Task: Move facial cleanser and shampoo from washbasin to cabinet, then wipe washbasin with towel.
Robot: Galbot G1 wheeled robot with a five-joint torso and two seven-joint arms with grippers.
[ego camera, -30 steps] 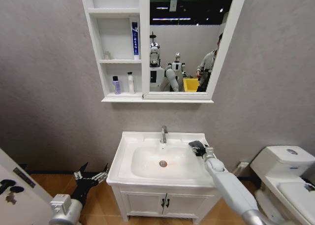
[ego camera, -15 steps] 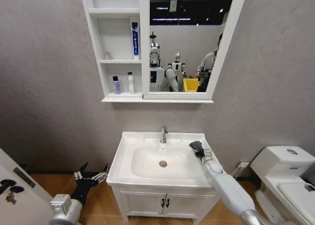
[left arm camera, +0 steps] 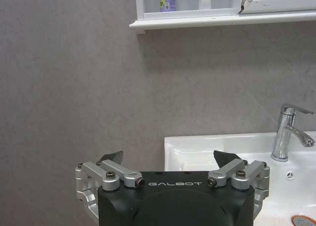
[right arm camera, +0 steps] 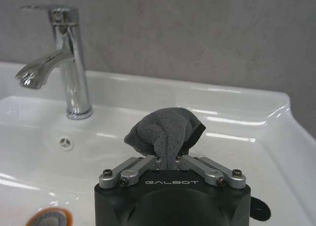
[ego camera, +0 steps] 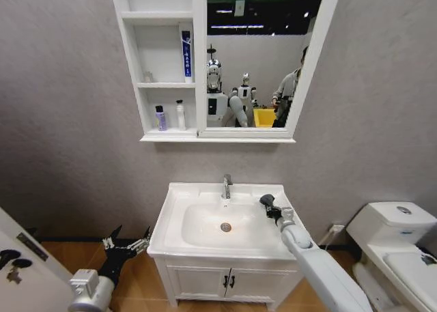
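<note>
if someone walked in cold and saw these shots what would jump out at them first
Probably the right gripper pinching a bunched dark grey towel over the white washbasin, just to the right of the chrome tap. Next, the cabinet on the wall above, with two small bottles on its lowest shelf beside the tall mirror. The left gripper hangs open and idle, low beside the washbasin's left edge.

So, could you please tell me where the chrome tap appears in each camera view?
Head view: the tap stands at the washbasin's back rim, centre.
Left wrist view: the tap is at the right edge.
Right wrist view: the tap is upper left, beyond the towel.
Shared landmark: the washbasin's drain.
</note>
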